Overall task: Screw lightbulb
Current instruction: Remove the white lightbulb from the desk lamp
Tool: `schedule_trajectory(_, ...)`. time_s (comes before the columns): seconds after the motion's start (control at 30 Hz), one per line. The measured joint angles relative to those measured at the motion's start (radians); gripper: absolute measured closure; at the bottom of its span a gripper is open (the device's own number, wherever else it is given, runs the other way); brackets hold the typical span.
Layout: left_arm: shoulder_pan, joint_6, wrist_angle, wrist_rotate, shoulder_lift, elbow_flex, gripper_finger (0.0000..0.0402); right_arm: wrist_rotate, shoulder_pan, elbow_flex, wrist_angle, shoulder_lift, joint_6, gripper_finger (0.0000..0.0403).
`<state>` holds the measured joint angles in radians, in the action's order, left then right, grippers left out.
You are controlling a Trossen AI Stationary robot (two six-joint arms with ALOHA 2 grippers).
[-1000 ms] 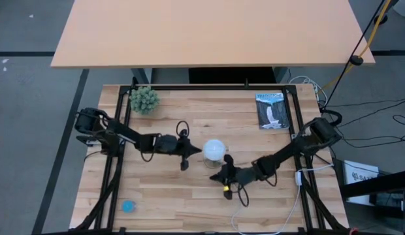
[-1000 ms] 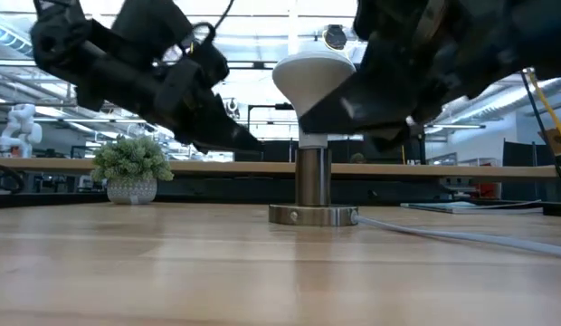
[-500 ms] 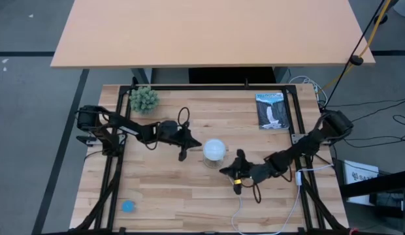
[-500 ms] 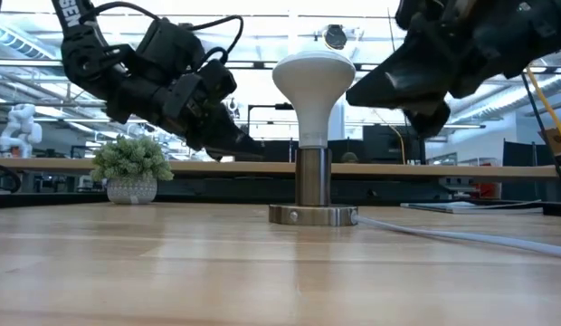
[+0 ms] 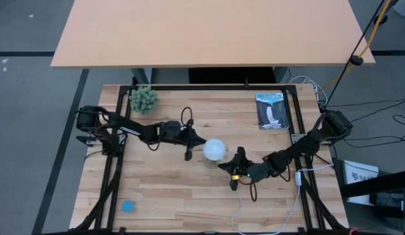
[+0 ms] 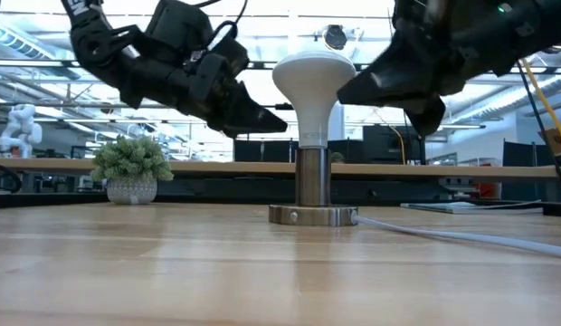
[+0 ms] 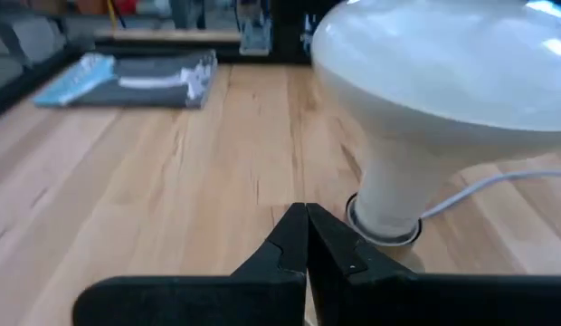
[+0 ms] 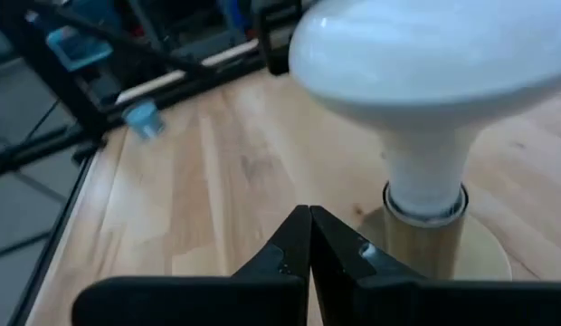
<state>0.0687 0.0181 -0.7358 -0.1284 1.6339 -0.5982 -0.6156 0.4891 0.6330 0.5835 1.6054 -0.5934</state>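
The white lightbulb [image 5: 214,149] stands upright with its narrow base in the metal socket [image 6: 312,186], whose round foot rests on the wooden table. It also shows in the left wrist view [image 7: 443,91] and the right wrist view [image 8: 425,72]. My left gripper [image 5: 191,147] is shut and empty just left of the bulb's head, fingertips closed [image 7: 306,222]. My right gripper [image 5: 230,171] is shut and empty at the bulb's near right, fingertips closed [image 8: 309,225]. Both hover above the table at about the height of the bulb's head [image 6: 312,72].
A white cord [image 6: 461,235] runs from the socket toward the table's near right edge. A small potted plant [image 5: 144,99] stands at the far left, a book [image 5: 272,111] lies at the far right, and a blue disc [image 5: 128,206] lies near the front left corner.
My right gripper has drawn back from the bulb's neck toward the table's right and up, then eased a little back toward the bulb. My left gripper has moved up and toward the bulb's head. The bulb has stayed upright in the socket.
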Motion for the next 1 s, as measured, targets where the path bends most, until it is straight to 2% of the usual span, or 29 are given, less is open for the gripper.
schedule_trajectory(0.17,0.003,0.006,0.155,-0.004,0.000,-0.061,0.0401,-0.058,0.026,0.108,-0.089,0.080,-0.024,0.0403)
schedule_trajectory(0.3,-0.006,0.011,0.155,-0.036,0.000,-0.062,0.0401,-0.138,0.036,0.182,-0.189,0.141,-0.066,0.0403)
schedule_trajectory(0.43,-0.021,0.034,0.147,-0.053,0.013,-0.062,0.0401,-0.225,0.036,0.194,-0.233,0.155,-0.127,0.0403)
schedule_trajectory(0.57,-0.021,0.050,0.141,-0.009,0.016,-0.060,0.0401,-0.227,0.036,0.194,-0.237,0.155,-0.141,0.0403)
schedule_trajectory(0.77,0.033,0.063,0.106,-0.007,0.030,-0.062,0.0401,-0.220,0.024,0.194,-0.238,0.155,-0.113,0.0403)
schedule_trajectory(0.93,0.061,0.039,0.112,-0.028,0.077,-0.091,0.0401,-0.220,0.006,0.194,-0.240,0.155,-0.098,0.0403)
schedule_trajectory(1.0,0.067,0.011,0.116,-0.070,0.101,-0.116,0.0401,-0.219,0.001,0.194,-0.236,0.155,-0.098,0.0403)
